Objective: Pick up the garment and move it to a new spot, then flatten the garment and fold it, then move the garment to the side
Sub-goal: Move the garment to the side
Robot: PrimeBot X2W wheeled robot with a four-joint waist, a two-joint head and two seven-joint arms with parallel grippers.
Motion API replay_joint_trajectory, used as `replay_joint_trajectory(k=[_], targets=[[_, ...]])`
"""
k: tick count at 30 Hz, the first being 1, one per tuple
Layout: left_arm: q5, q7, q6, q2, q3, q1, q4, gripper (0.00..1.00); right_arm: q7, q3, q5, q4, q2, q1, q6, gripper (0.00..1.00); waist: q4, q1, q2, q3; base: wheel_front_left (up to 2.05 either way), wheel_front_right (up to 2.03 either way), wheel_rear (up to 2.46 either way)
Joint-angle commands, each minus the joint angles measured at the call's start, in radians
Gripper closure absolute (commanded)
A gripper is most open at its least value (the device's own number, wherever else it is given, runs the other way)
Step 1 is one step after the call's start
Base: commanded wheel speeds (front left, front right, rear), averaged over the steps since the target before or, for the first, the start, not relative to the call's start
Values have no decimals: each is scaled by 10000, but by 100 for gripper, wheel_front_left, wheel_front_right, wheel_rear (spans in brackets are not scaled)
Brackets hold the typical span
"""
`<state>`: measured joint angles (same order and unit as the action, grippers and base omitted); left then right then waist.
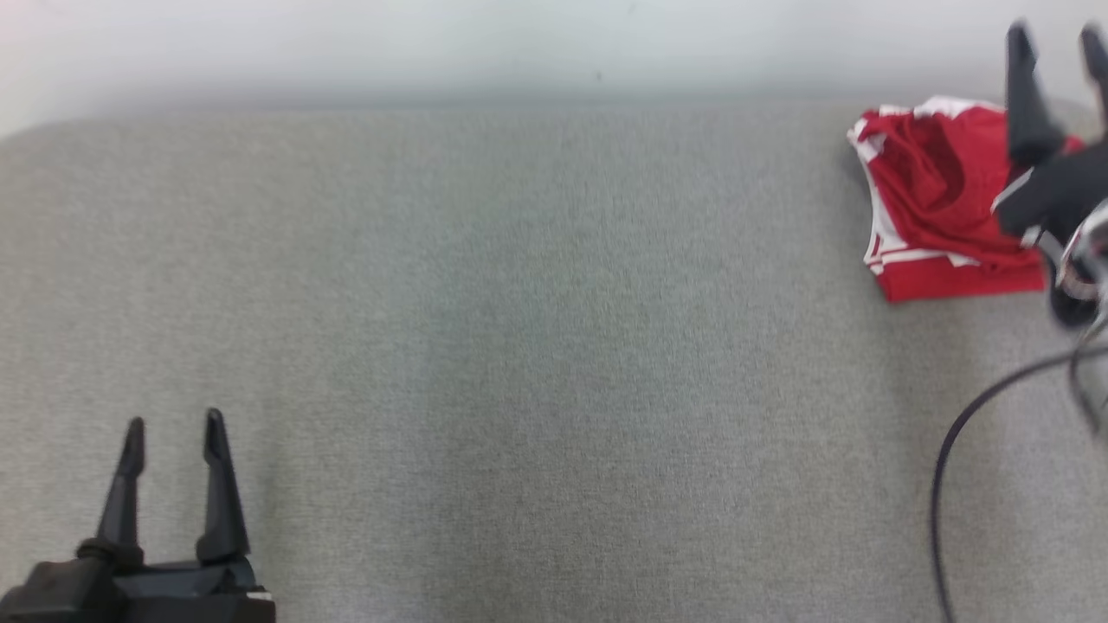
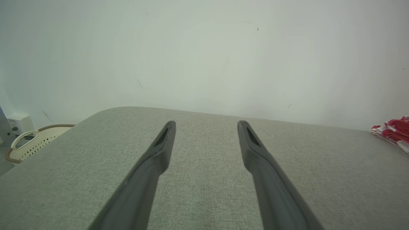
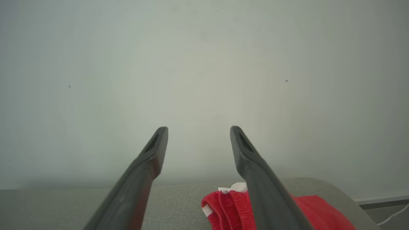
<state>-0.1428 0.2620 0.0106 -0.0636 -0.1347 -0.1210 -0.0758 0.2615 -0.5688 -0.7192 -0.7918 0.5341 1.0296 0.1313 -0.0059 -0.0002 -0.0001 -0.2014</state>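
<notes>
The garment (image 1: 935, 190) lies in a folded red bundle with white and striped trim at the far right back of the grey padded table (image 1: 519, 346); no numerals show. My right gripper (image 1: 1056, 35) hovers over the bundle's right part, open, nothing between its fingers. In the right wrist view, that gripper (image 3: 198, 128) points at the wall, with the garment (image 3: 223, 204) below its right finger. My left gripper (image 1: 173, 424) is open above the table's near left, far from the cloth. The left wrist view has its gripper (image 2: 206, 123) empty and the garment (image 2: 393, 129) at the right edge.
A pale wall (image 1: 554, 43) runs behind the table's back edge. A dark cable (image 1: 952, 450) loops over the table's right side. Off the table's left end stand a cream perforated basket (image 2: 35, 140) and a white box (image 2: 19, 121).
</notes>
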Motion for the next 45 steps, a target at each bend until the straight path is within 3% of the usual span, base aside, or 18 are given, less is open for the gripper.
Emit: replay_joint_trajectory(k=[1,11,18,30,38,45], targets=[[82,34,-26,15,31,198,66,0,43,257,226,211,-91,-482,-12,0,181,2,1,421,0,0,0],[198,33,-123,73,300,386,502,0,46,3195,2643,2487,-1535,-4022,-11,0,433,2,1,1077,0,0,0],[192,33,-182,102,420,486,601,0,45,3550,3671,3343,-2510,-5512,-11,0,409,2,1,1320,0,0,0],[175,35,-182,117,799,348,1042,0,47,3975,4905,4414,-3637,-6845,-11,0,599,2,1,1490,0,0,0],[79,34,-232,125,868,296,1249,0,47,4424,5865,5237,-4177,-7728,-11,0,701,2,1,1583,0,0,0],[161,34,-254,124,855,371,1261,0,47,4565,5944,5862,-4305,-8418,-11,0,706,2,1,1634,0,0,0]])
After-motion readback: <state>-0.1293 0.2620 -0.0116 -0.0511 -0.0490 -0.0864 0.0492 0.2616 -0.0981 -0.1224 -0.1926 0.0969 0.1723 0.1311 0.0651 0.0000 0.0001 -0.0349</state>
